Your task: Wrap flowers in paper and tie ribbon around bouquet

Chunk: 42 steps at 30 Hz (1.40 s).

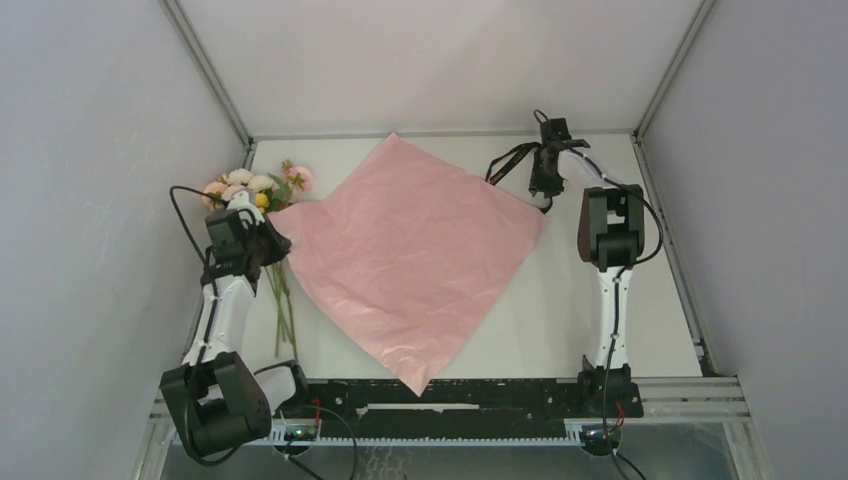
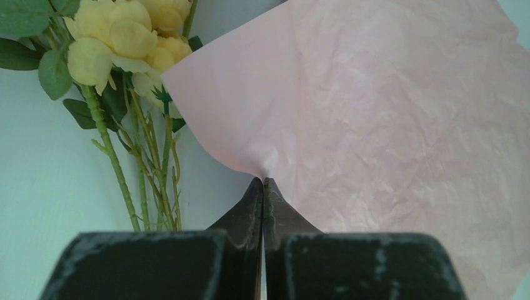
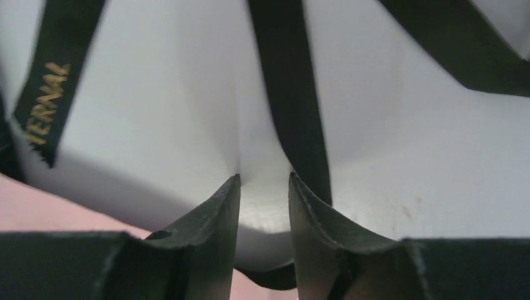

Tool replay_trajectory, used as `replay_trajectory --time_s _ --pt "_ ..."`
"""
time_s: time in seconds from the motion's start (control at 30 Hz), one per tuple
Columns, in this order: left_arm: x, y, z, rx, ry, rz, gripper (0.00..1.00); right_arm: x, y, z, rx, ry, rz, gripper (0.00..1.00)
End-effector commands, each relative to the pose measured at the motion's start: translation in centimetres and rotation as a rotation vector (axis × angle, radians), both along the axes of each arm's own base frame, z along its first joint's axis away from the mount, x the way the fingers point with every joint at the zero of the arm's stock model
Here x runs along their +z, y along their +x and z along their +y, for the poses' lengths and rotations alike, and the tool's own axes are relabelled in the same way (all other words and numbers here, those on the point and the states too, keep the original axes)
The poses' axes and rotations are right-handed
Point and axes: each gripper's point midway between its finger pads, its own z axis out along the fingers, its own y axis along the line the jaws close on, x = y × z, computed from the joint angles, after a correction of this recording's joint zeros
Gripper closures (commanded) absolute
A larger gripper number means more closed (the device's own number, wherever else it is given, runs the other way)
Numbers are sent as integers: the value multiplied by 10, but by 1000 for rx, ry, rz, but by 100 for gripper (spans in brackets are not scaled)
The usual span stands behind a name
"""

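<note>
Left gripper (image 2: pixel 264 185) pinched shut on 9-o'clock corner of crinkled pink paper sheet (image 1: pixel 410 250), beside artificial pink-yellow flowers (image 1: pixel 255 188) at 10 o'clock; right gripper (image 3: pixel 265 182) half-spread over black gold-lettered ribbon (image 3: pixel 294 112) at 1 o'clock.

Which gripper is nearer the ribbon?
Right. The right gripper sits open over the ribbon strands; left gripper is across the table, pinching the paper corner beside the flowers.
</note>
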Motion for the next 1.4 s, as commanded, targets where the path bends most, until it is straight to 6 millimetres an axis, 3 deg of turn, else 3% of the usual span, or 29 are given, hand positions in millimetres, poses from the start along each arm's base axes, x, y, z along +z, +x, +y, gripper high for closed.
replay_trajectory --time_s 0.0,0.13,0.37,0.5,0.67,0.73,0.8,0.93,1.03,1.13,1.2,1.3,1.37 --pt "16 3 -7 -70 10 -37 100 -3 -22 -48 -115 -37 41 60" --pt "17 4 -17 -110 -18 -48 100 -1 -47 -106 -262 -27 76 63" --pt "20 14 -56 -189 -105 -72 100 14 -105 -189 -464 -26 82 63" --pt "17 18 -82 -217 -216 -45 100 30 -127 -210 -541 -30 37 63" --pt "12 21 -107 -263 -258 -15 100 70 -132 -204 -539 -99 -43 63" --pt "16 26 -105 -258 -249 -34 100 90 -127 -188 -495 -147 -81 60" --pt "19 34 -102 -247 -230 -71 100 107 -118 -159 -405 -183 -121 54" --pt "15 41 -113 -252 -239 -58 100 123 -98 -74 -213 -125 -164 48" --pt "19 42 -145 -314 -296 -46 100 125 -91 -6 -58 -57 -181 48" --pt "33 42 -183 -404 -336 -65 100 113 -95 69 137 11 -161 48" --pt "38 44 -194 -418 -373 -62 100 102 -104 110 235 60 -138 48" --pt "37 49 -185 -386 -351 -67 100 81 -117 140 261 87 -113 48" --pt "28 52 -165 -325 -285 -67 100 62 -127 151 270 88 -81 48"
